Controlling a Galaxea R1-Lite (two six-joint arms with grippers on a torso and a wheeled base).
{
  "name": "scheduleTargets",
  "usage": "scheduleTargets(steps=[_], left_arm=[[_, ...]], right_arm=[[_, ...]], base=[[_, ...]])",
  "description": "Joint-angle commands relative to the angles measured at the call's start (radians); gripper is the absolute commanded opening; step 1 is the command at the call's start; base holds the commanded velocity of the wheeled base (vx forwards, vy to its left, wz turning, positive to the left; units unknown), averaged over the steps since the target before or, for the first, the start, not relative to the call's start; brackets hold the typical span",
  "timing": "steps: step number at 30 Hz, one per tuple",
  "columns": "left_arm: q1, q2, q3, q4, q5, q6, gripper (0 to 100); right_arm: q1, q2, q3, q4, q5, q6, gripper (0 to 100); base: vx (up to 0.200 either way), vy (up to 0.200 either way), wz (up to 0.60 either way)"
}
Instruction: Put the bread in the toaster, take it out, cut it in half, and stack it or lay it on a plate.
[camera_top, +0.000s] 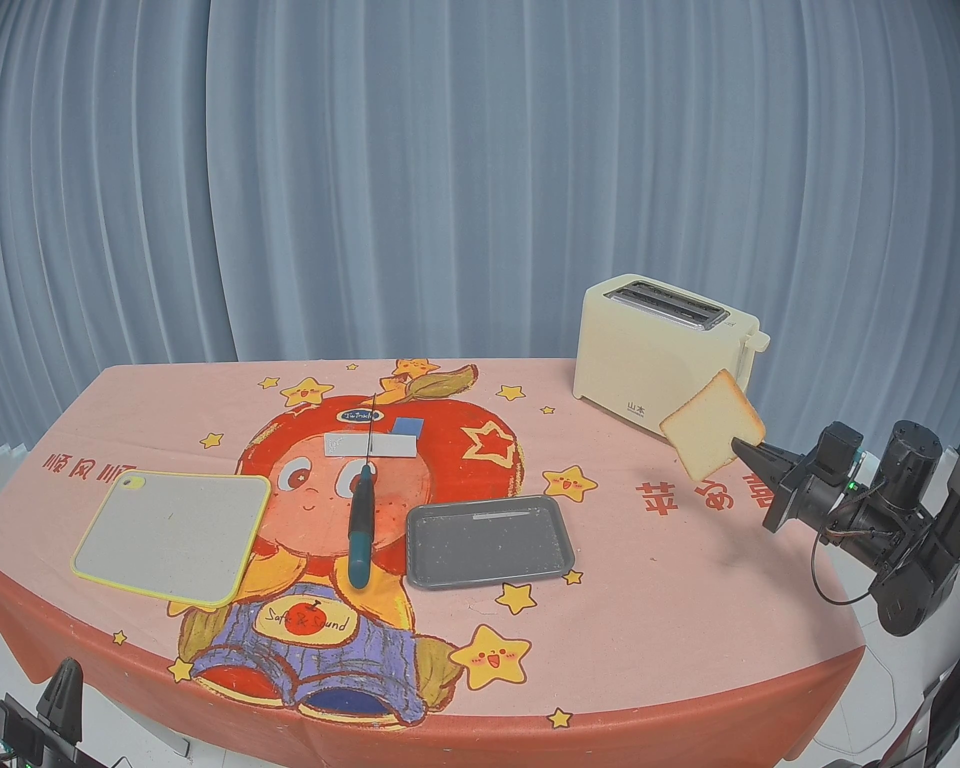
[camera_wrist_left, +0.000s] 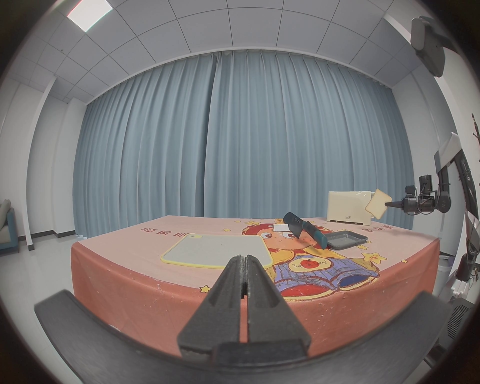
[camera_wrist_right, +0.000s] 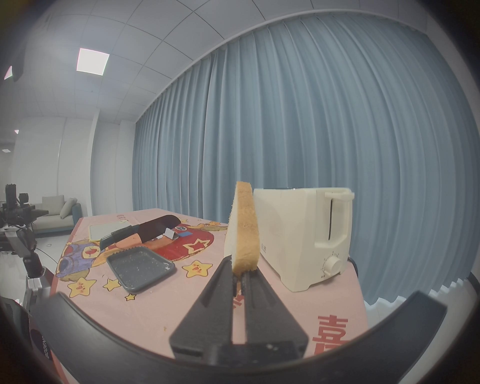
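A slice of bread (camera_top: 712, 424) (camera_wrist_right: 243, 231) (camera_wrist_left: 378, 203) hangs in the air in front of the cream toaster (camera_top: 660, 350) (camera_wrist_right: 300, 230) (camera_wrist_left: 349, 206), below its top slots. My right gripper (camera_top: 748, 450) (camera_wrist_right: 241, 272) is shut on the slice's lower edge, over the table's right side. A knife (camera_top: 361, 510) (camera_wrist_left: 306, 228) with a teal handle rests on a small stand at mid table. The grey plate (camera_top: 490, 541) (camera_wrist_right: 141, 268) (camera_wrist_left: 346, 239) lies right of it, the cutting board (camera_top: 172, 536) (camera_wrist_left: 218, 250) at the left. My left gripper (camera_wrist_left: 244, 295) is shut on nothing, off the table's near left edge.
A white and blue card (camera_top: 375, 440) lies under the knife's tip. The pink tablecloth (camera_top: 640, 590) covers the table, with open room between the plate and the toaster. A blue curtain hangs behind the table.
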Motion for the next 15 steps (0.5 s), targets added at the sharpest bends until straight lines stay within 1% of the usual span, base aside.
scheduleTargets(steps=[1, 15], left_arm=[[0.0, -0.001, 0.018, 0.0, 0.0, 0.0, 0], [0.0, -0.001, 0.018, 0.0, 0.0, 0.0, 0]], right_arm=[[0.001, 0.027, -0.001, -0.009, 0.0, 0.0, 0], [0.013, -0.009, -0.017, -0.011, -0.001, -0.002, 0]], base=[[0.0, 0.0, 0.0], [0.0, 0.0, 0.0]])
